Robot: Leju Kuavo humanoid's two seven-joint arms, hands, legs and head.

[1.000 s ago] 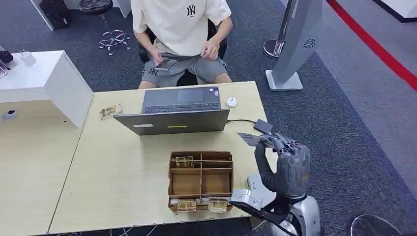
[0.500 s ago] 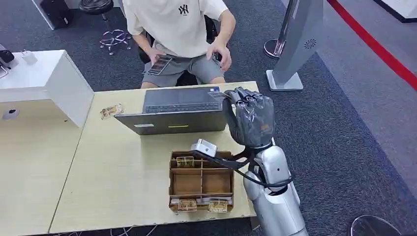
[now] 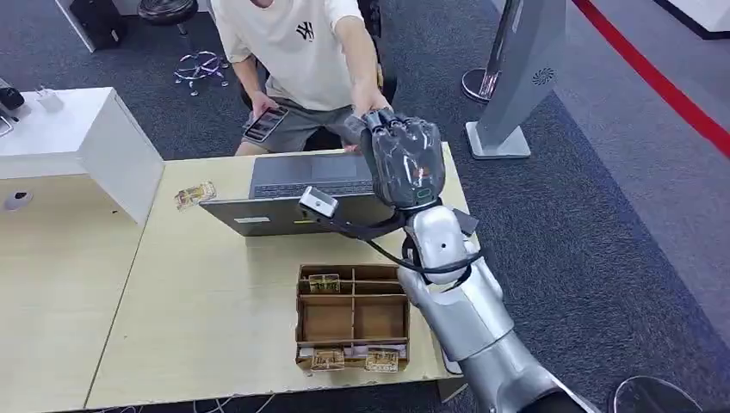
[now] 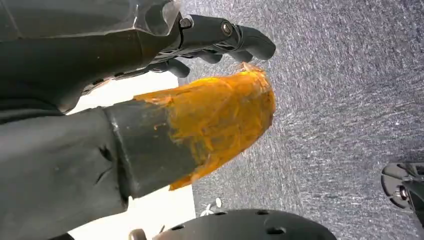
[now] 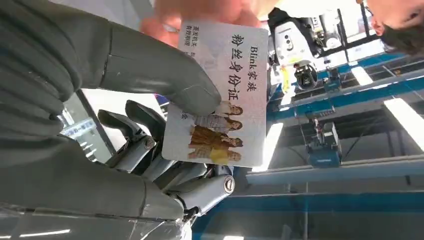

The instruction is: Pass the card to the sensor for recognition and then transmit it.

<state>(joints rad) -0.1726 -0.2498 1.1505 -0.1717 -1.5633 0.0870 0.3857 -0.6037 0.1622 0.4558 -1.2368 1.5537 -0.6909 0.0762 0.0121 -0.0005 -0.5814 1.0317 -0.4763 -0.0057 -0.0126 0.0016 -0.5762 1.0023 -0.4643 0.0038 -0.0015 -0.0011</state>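
Note:
My right hand (image 3: 400,159) is raised above the back of the laptop, toward the seated person (image 3: 293,52). In the right wrist view its thumb (image 5: 150,75) and fingers pinch a printed card (image 5: 220,95) with Chinese text and a group photo. The person's fingers (image 5: 200,10) touch the card's far edge, and their outstretched hand (image 3: 370,101) meets mine in the head view. A small black sensor (image 3: 465,222) lies on the table beside my forearm. My left hand (image 4: 220,75) hangs over grey carpet, its orange-taped thumb apart from the dark fingers, holding nothing.
An open laptop (image 3: 293,211) stands mid-table, with a divided cardboard box (image 3: 351,318) holding several cards near the front edge. A loose card (image 3: 194,194) lies at the table's left. The person's other hand holds a phone (image 3: 265,122). A white cabinet (image 3: 77,138) stands left and a grey stand (image 3: 516,77) back right.
My right hand has carried the card from beside the sensor at the table's right edge up and forward over the laptop. The person has leaned in and reached out to the card.

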